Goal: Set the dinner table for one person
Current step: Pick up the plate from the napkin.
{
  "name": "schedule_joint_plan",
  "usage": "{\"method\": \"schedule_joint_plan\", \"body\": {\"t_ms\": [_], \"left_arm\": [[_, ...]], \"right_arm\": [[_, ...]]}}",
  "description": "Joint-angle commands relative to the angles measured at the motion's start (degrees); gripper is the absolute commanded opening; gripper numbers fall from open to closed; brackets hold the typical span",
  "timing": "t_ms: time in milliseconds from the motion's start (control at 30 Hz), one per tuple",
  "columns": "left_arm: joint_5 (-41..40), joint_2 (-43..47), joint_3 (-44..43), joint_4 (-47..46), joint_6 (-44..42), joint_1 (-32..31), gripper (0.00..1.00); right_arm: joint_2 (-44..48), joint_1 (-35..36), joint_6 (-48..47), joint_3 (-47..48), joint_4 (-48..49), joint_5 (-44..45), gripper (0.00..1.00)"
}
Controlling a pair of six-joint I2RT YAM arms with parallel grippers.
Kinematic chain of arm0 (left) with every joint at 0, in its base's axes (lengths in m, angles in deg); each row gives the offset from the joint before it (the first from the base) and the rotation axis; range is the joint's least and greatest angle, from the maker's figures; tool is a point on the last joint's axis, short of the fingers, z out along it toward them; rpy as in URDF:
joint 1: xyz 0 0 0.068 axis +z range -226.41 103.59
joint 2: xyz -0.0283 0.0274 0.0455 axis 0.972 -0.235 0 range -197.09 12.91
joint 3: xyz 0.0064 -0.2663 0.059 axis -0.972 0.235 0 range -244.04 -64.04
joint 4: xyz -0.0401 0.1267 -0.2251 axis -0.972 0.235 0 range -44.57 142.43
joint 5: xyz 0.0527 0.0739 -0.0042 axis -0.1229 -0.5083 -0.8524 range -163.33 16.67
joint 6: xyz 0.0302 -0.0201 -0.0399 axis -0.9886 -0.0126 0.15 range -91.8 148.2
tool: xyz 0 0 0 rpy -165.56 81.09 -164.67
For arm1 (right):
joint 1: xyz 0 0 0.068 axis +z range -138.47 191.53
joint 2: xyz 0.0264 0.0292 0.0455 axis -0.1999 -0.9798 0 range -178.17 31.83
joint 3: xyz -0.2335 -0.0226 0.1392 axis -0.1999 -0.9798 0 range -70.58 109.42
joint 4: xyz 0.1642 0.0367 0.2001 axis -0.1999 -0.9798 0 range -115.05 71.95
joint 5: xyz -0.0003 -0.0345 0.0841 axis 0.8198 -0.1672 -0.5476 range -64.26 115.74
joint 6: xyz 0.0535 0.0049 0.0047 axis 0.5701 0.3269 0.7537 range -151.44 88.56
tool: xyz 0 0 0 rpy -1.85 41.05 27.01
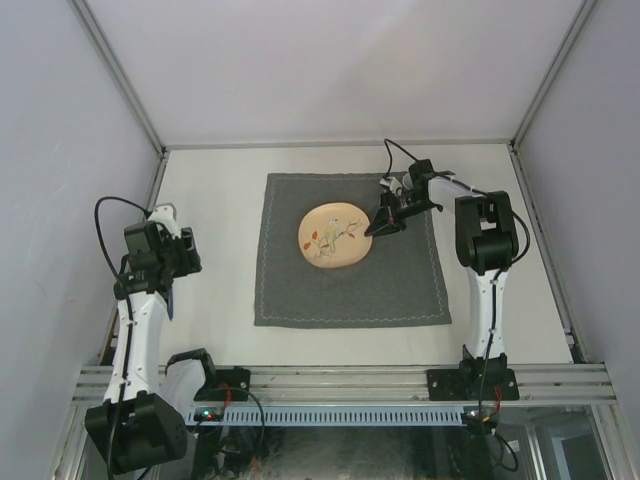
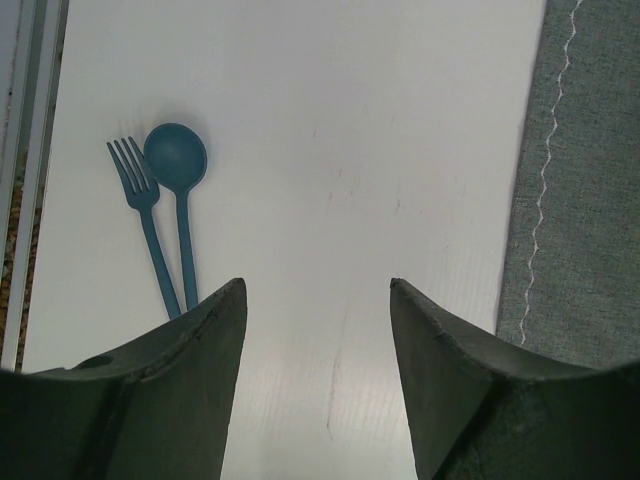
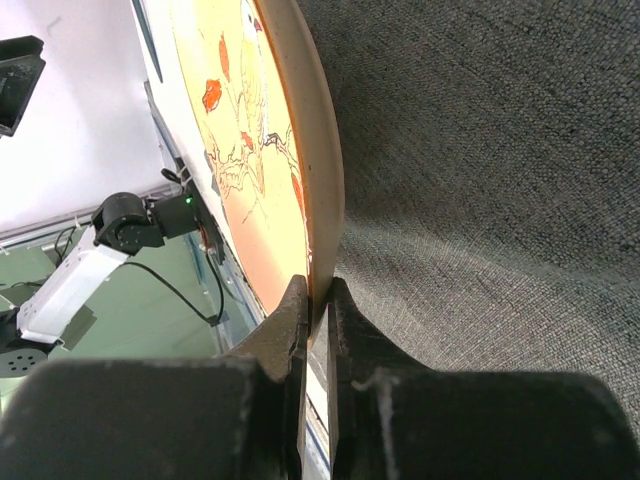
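1. Although the left arm stood nearest the cutlery, the left gripper (image 2: 315,290) was seen hanging open over bare table, its jaws well apart and nothing held between them.
2. Just beyond its left finger, a slim teal plastic fork (image 2: 140,205) and a teal plastic spoon (image 2: 178,180) with a round bowl were laid side by side on the large flat off-white rectangular dinner table (image 2: 350,150). Whether they touched could not be told.
3. Both handles were pointed back toward the left gripper and both heads away from it. Their long axes ran roughly along the wrist's line of sight, leaning a little leftward with distance. The pair was placed left of the gap between the jaws, on the side away from the cloth. A sideways shift to the left was therefore judged necessary before any descent. The jaws were judged already set to close across the handles.
4. Farther over, a square dark grey stitched cloth (image 1: 350,290) was spread on the table. A round cream plate (image 1: 333,235) painted with a red and brown branch pattern was placed on the cloth's far half, near its middle.
5. Farthest out, the right gripper (image 3: 318,295) was clamped narrowly on the plate's right rim, the edge pinched between its fingers. Whether the plate lay fully flat could not be told. The cutlery was judged to fall to the left arm, the right arm being well apart from it.
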Motion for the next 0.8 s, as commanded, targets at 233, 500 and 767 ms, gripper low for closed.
{"method": "schedule_joint_plan", "body": {"t_ms": [233,500,767], "left_arm": [[0.1,1.1,1.1,-1.7,-1.2,0.2,0.64],[0.3,0.4,0.7,-1.9,-1.4,0.2,0.64],[0.6,0.1,0.9,-2.3,-1.3,0.2,0.64]], "right_arm": [[9.5,-2.4,2.1,-2.9,2.6,-10.0,0.0],[10.6,-3.5,-2.6,-5.7,-2.5,-9.8,0.0],[11.0,-4.1,-2.2,-7.4,-1.3,-9.6,0.0]]}}
